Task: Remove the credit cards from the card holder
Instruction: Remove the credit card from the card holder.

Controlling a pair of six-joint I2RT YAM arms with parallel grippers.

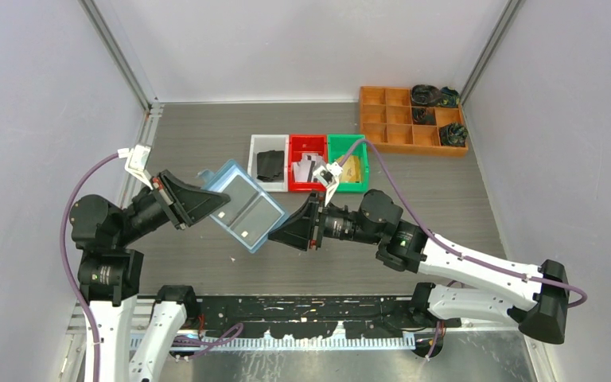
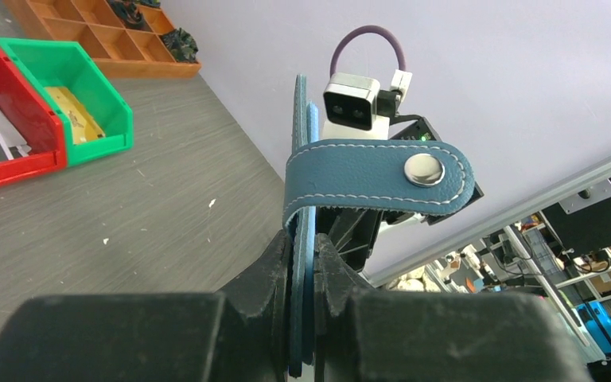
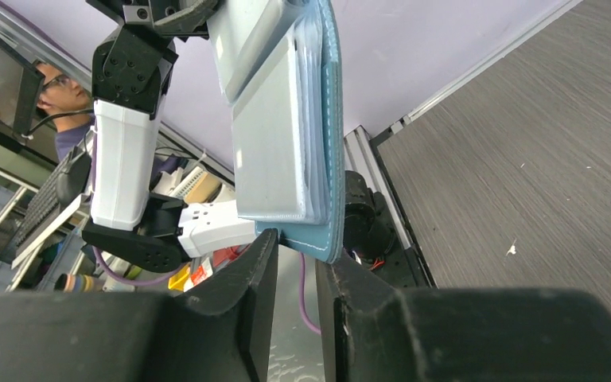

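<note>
**A:** Left gripper point(image 2: 304, 253) is clamped tight on one edge of the card holder point(image 1: 229, 171), with the case up in the air, well above the table and opened flat between the two arms.

**B:** And the other arm?

**A:** The right gripper point(image 3: 296, 259) sits at the opposite end, fingertips right at the holder's lower edge. There's a gap showing between its fingers. Whether they pinch the blue cover or only bracket it, I honestly can't tell from the wrist view.

**B:** So what does the pull turn on?

**A:** It turns on the line. From above, the holder's long axis runs from the left claw at upper left down to the right claw at lower right. The credit cards point(image 3: 274, 151), silvery grey, lie in the pockets straight ahead of the right fingers.

**B:** So the right arm's the nearer one.

**A:** I'd say so. The left anchors the case, and the right has to shift off the cover onto a card edge, then draw along that axis.
</note>
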